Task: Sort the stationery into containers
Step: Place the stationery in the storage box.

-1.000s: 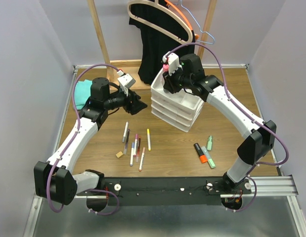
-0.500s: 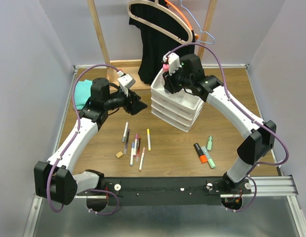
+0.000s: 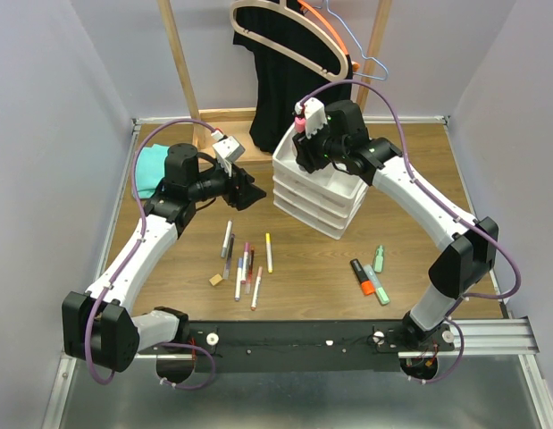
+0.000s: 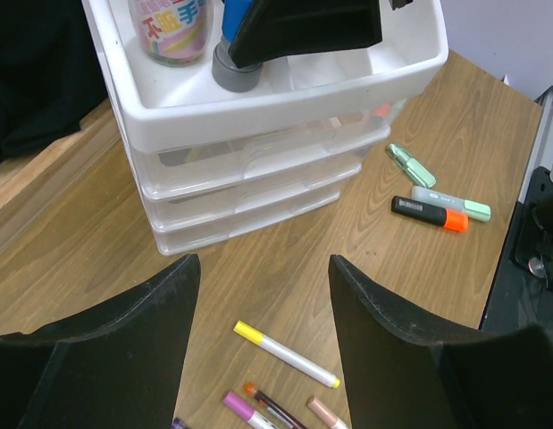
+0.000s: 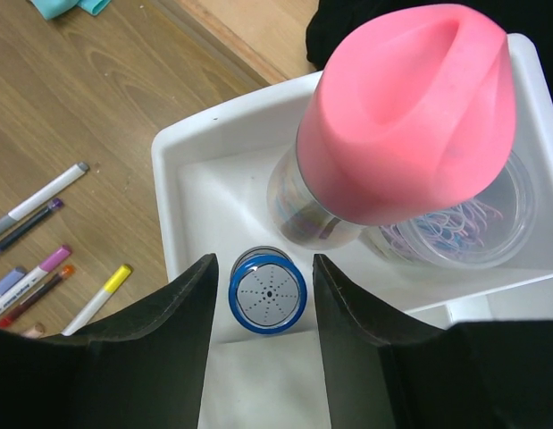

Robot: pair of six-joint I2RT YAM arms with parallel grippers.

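Top external, wooden table (image 3: 303,268), lilac walls (image 3: 44,134), left gripper (image 4: 263,261) jaws apart, right gripper (image 5: 263,259) parted astride blue-capped tube (image 5: 266,290)

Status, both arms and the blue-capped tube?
Left gripper open, empty, in the air. Right gripper open, straddling blue-capped tube standing in organiser tray. Pink-capped bottle close beside.

Seen from the left wrist, the top edge cuts off the clear bottle with pink printed label (image 4: 171,27), and a black finger (image 4: 307,27) of the right gripper (image 5: 263,268) covers part of the small blue-capped tube (image 4: 230,71). From the right wrist, the big pink cap (image 5: 410,107) hides the bottle's neck; the teal folded cloth (image 5: 66,6) is cut by the top edge.
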